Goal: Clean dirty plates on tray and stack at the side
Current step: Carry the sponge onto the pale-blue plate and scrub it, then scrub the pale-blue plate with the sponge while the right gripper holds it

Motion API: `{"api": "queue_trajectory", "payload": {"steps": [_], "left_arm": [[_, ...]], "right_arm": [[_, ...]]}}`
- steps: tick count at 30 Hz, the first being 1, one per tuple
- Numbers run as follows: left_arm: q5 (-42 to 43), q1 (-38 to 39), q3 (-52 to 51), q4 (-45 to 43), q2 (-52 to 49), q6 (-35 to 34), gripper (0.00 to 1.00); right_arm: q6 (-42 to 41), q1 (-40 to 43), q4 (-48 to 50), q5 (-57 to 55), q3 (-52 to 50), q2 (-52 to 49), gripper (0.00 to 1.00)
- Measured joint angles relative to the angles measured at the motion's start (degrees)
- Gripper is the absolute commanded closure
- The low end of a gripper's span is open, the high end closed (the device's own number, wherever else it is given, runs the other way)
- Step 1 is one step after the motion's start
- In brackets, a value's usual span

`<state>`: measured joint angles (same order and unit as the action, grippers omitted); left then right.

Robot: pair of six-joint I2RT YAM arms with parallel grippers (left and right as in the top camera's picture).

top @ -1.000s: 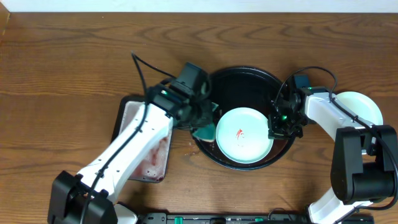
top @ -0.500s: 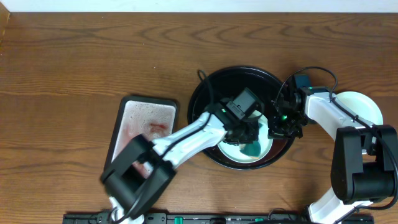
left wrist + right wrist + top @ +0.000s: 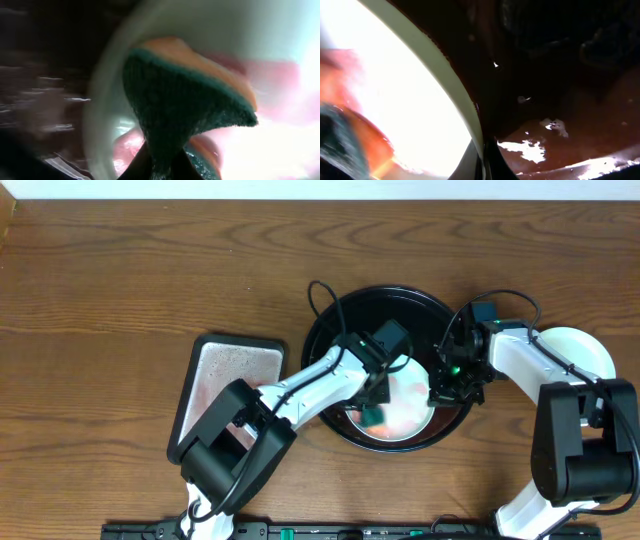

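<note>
Scrubbing wants flat, overlapping strokes: left gripper (image 3: 377,398), clamped on the sponge (image 3: 190,100), should press evenly across the pink-smeared plate (image 3: 410,415). Right gripper (image 3: 447,392) sits at its rim; grip cannot be told. Plate lies in the black tray (image 3: 325,330). Silver tray (image 3: 225,360) holds reddish residue. Second plate (image 3: 590,350) rests on the tabletop (image 3: 120,280), right.

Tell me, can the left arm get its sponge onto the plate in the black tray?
Looks so: the left gripper holds the sponge on the plate in the black tray. The right gripper sits only at the plate's right rim, leaving its middle free.
</note>
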<state>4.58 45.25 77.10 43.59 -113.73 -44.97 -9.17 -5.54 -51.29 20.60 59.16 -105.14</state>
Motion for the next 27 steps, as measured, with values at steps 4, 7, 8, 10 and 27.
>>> {"api": "queue_trajectory", "payload": {"steps": [4,7,8,10,27], "left_arm": [[-6.5,0.0,0.5,1.2,-0.2,1.5,0.93],[-5.8,0.0,0.3,-1.6,-0.2,2.0,0.93],[-4.4,-0.2,0.1,-3.4,-0.2,2.0,0.93],[1.5,-1.1,-0.3,-9.5,-0.4,1.9,0.93],[15.6,4.2,-0.6,-21.6,-2.8,-3.1,0.92]], "right_arm": [[-0.3,-0.5,0.0,1.4,0.0,-0.2,0.99],[-0.5,-0.5,0.2,1.2,0.0,-0.2,0.99],[-0.5,-0.5,0.2,1.0,0.0,-0.2,0.99],[-0.7,-0.4,0.2,0.4,0.0,-0.2,0.99],[-0.6,-0.3,-0.5,-0.9,0.3,-0.2,0.99]]}}
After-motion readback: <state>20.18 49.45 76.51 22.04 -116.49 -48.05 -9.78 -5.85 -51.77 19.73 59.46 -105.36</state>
